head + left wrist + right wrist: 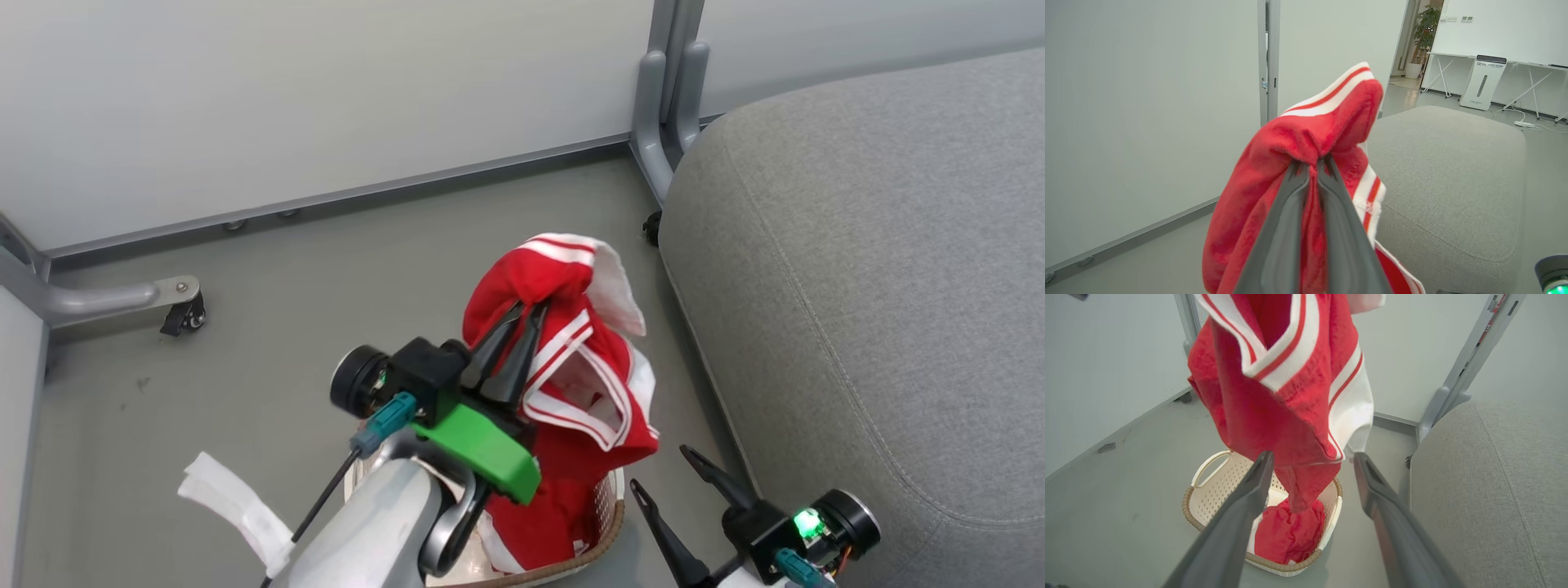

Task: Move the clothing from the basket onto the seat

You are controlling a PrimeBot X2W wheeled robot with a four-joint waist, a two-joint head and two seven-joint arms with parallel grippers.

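Note:
My left gripper [522, 314] is shut on a bunched fold of red clothing [571, 359] with white stripe trim, held up above the basket [608, 523]. In the left wrist view the gripper [1312, 163] pinches the cloth [1298, 139] between its closed fingers. The garment [1290, 400] hangs down, and its lower end reaches a red heap [1290, 535] lying in the cream perforated basket [1208, 486]. Whether that heap is a separate piece, I cannot tell. My right gripper [660, 469] stands open beside the basket with nothing in it; in its own view [1313, 456] the fingers frame the hanging cloth. The grey seat [857, 286] [1445, 171] [1494, 477] lies to the right.
White partition panels enclose the grey floor. A metal foot with a caster [184, 314] stands at the left and a grey post [669, 106] at the seat's far corner. A white strip [237, 498] hangs from my left arm's cable.

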